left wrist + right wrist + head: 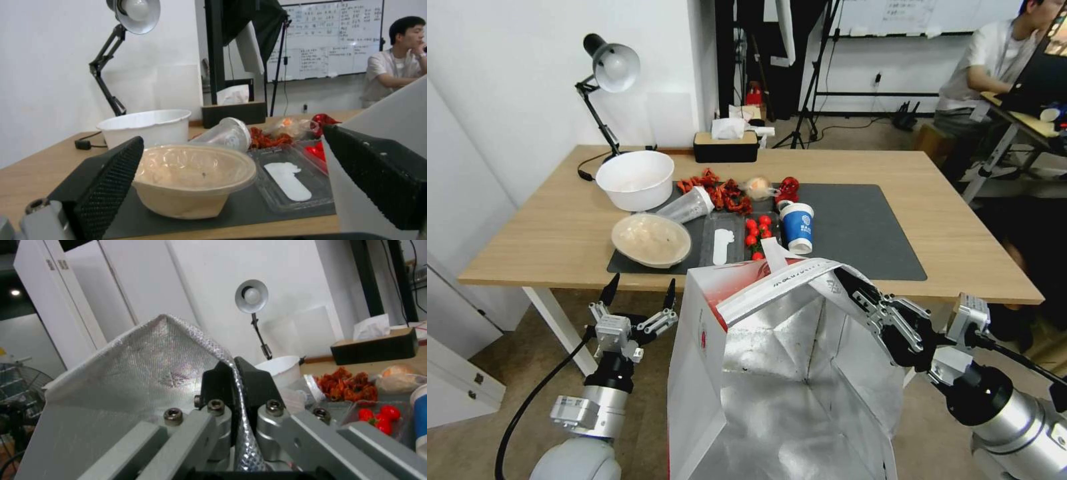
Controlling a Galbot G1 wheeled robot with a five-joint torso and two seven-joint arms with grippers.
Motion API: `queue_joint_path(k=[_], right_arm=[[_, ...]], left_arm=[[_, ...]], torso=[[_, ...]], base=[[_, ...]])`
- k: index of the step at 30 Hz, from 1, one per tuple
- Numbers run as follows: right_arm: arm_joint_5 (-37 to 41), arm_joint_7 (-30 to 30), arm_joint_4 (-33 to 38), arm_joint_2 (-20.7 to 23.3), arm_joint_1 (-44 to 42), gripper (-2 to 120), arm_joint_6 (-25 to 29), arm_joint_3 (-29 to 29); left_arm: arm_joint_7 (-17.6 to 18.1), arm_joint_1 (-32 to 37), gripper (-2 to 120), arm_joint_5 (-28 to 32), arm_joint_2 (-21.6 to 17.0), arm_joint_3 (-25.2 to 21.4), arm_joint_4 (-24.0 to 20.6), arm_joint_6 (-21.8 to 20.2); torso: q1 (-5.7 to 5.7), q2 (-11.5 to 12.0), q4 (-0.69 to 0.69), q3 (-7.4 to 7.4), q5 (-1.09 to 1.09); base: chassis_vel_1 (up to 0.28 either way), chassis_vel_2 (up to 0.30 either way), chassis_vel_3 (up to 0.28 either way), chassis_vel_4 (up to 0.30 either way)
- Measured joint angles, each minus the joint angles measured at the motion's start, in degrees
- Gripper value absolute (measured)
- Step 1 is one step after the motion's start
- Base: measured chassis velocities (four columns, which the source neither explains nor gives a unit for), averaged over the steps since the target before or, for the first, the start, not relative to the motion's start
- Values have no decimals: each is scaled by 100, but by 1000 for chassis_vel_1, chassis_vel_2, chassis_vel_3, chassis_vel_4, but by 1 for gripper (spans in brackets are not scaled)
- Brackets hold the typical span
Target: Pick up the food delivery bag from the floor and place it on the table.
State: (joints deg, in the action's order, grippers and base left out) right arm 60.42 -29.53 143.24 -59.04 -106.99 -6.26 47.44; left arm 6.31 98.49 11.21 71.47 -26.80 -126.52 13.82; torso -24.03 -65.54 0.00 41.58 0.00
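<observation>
The food delivery bag [774,373] hangs in front of the table's near edge, its mouth wide and its silver foil lining showing. One side is white and red. My right gripper [854,287] is shut on the bag's foil rim [236,380] at the right side and holds it up. My left gripper [639,287] stands open just left of the bag, below the table edge, with nothing between its fingers [111,176]. The light-wood table [547,233] carries a dark grey mat [860,233]. The floor [507,373] is brownish carpet.
On the mat lie a beige bowl [651,239], a tipped plastic cup [688,207], a clear tray [724,243], tomatoes [757,230], a blue paper cup [797,227] and red food; a white bowl stands left of the mat. A desk lamp [607,73] and a tissue box [726,143] stand behind.
</observation>
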Motion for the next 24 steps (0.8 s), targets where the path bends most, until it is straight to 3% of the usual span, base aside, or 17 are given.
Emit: queue_joint_path(k=[13,24], right_arm=[[76,72,0,6,40,0,23,-46],[648,637,1,226,360,0,349,192]], left_arm=[[-17,-16,100,-101,23,24,14,-5],[-19,-17,100,-168,17,41,0,-55]], torso=[[9,20,0,-13,0],[20,46,2,-27,1]], base=[[0,0,0,0],[0,0,0,0]])
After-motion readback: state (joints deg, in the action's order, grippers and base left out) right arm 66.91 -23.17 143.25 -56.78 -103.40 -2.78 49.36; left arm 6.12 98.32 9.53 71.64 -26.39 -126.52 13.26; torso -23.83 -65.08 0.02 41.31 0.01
